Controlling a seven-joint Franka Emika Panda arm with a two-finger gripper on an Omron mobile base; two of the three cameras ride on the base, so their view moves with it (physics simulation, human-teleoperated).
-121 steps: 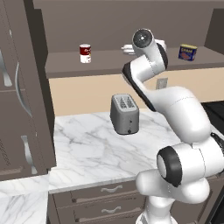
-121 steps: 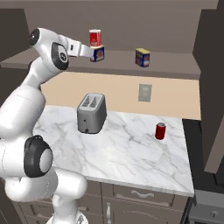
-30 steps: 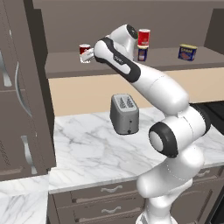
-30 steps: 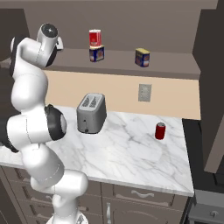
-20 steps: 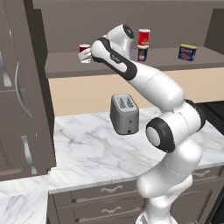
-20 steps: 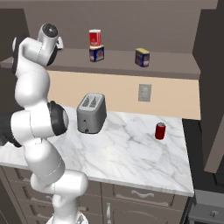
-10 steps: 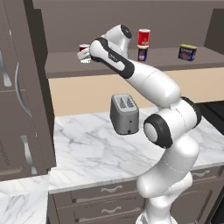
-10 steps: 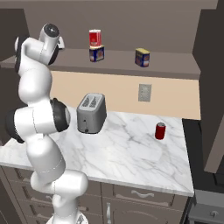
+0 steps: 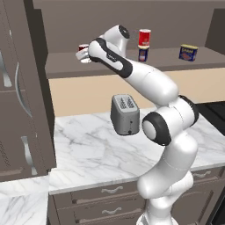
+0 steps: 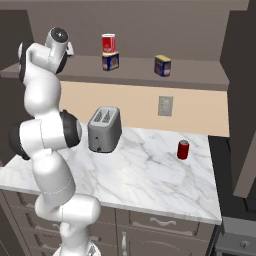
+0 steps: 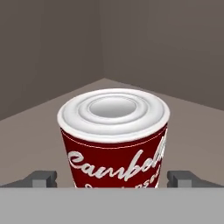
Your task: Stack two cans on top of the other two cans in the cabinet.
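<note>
red and white can (image 11: pixel 114 140): stands straight up, round, smooth shiny top | gripper (image 11: pixel 113 178): wide open, 1 finger each side, not squeezing

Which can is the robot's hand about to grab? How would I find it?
Look at the long dark cabinet shelf above the marble counter. At its left end, away from the blue tins, a round soup can stands alone between the open gripper fingers. It is dark red with white curly writing and a white lid, and nothing is under it.
</note>
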